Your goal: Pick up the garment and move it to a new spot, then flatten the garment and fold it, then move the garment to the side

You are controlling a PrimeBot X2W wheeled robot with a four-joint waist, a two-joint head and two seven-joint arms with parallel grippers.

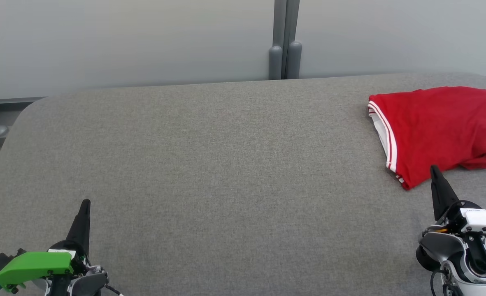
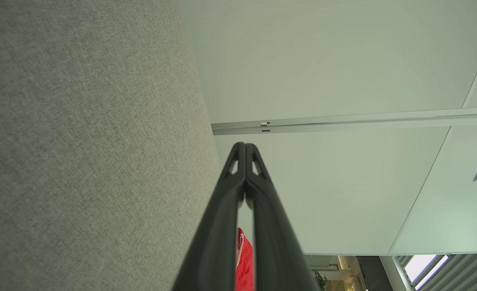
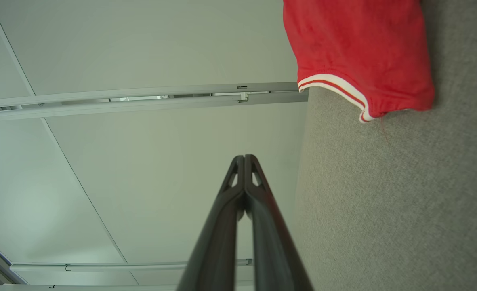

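The garment (image 1: 436,127) is red with a white, red-striped hem, lying folded at the far right of the grey table (image 1: 210,164). In the right wrist view the garment (image 3: 359,52) lies at the top right, its striped hem facing the camera. A sliver of the garment (image 2: 244,262) shows between the fingers in the left wrist view. My right gripper (image 1: 434,169) is shut and empty, its tip just short of the garment's near corner. My left gripper (image 1: 86,202) is shut and empty at the lower left, far from the garment. Both wrist views show the fingertips pressed together: left gripper (image 2: 245,144), right gripper (image 3: 244,157).
Pale wall panels with a grey post (image 1: 284,49) stand behind the table's rounded far edge. A broad stretch of bare grey cloth lies between the two grippers.
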